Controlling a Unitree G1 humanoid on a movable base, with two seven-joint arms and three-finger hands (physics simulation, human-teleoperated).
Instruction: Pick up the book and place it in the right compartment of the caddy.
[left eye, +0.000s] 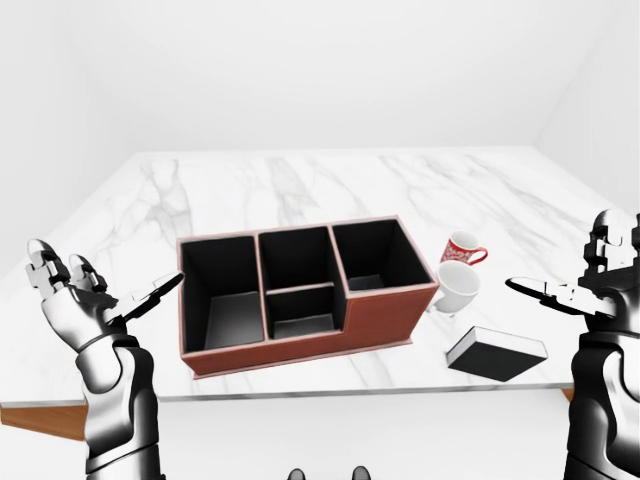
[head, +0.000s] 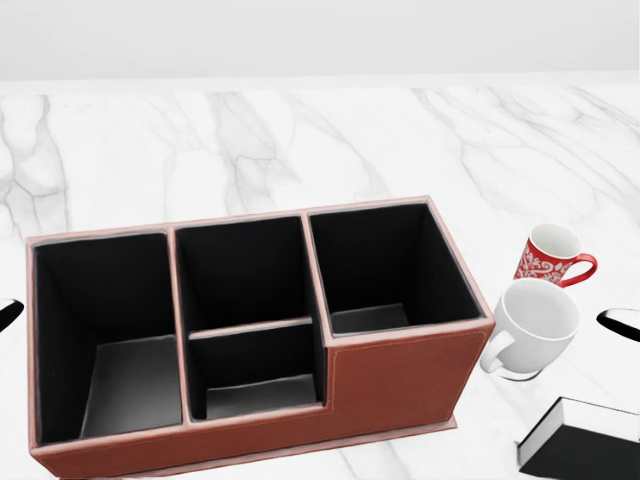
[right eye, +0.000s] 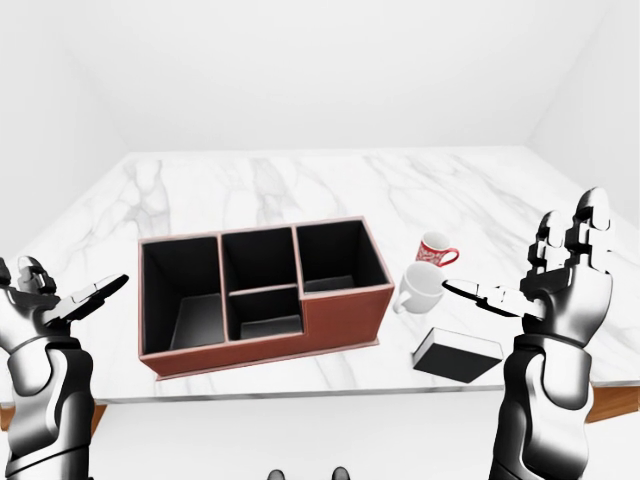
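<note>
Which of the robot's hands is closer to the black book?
Right. Its right hand hovers open just right of the book, above it. The left hand is open far off, beyond the caddy's other end.

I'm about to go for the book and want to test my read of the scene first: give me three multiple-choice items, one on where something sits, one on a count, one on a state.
1. In the right-eye view, where does the book stand relative to the caddy?
A. inside its right compartment
B. on the table to its right
C. on the table to its left

2. How many mugs stand on the table?
A. one
B. two
C. three

3. What state are the left hand and the right hand in?
A. both open and empty
B. right shut on the book
C. left shut on a mug

Answers: 1 B, the book stands upright on the marble to the right of the caddy, below the mugs. 2 B, a red mug and a white mug stand side by side. 3 A, both hands are raised with fingers spread and hold nothing.
</note>
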